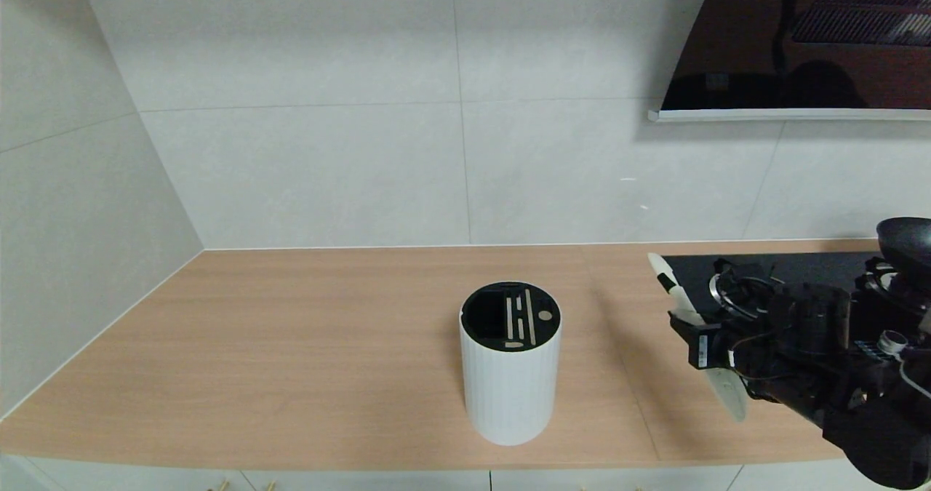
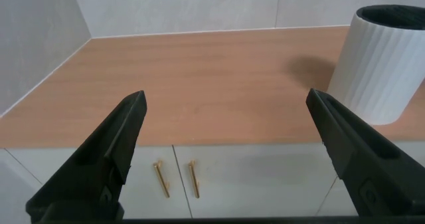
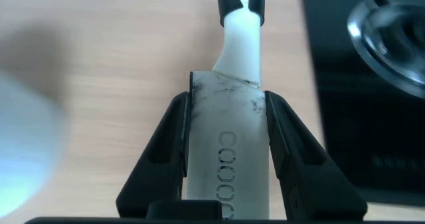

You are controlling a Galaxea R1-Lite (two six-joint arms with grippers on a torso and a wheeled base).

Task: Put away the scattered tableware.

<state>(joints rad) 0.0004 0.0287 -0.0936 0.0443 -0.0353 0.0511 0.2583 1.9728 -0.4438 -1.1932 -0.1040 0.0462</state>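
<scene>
Kitchen backdrop
Black cooktop (image 1: 814,264) sits far right on the wooden countertop (image 1: 291,345), a dark range hood (image 1: 800,40) above it.

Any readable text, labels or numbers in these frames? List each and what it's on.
No text reads clearly.
White utensil, held in the right gripper: a row of embossed round characters, not legible as a word.
Black cooktop: faint print, too blurred to read.
White holder: slots on top only, no text.
</scene>
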